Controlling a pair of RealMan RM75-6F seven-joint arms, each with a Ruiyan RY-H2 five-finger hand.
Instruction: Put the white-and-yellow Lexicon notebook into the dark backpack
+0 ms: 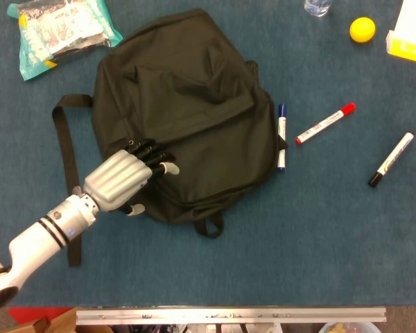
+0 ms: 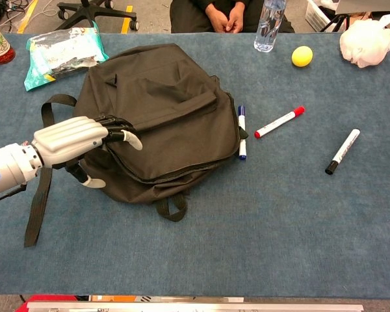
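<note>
The dark backpack lies flat on the blue table, main zipper partly open. My left hand hovers at its lower left side, fingers spread and reaching over the zipper seam, thumb apart, nothing in its hold. In the chest view the same left hand overlaps the backpack edge. The white-and-yellow notebook shows only partly at the top right corner of the head view. Neither view shows my right hand.
A loose strap trails left of the backpack. Blue marker, red marker and black marker lie to the right. A wipes pack, yellow ball, water bottle and white crumpled bag sit at the back.
</note>
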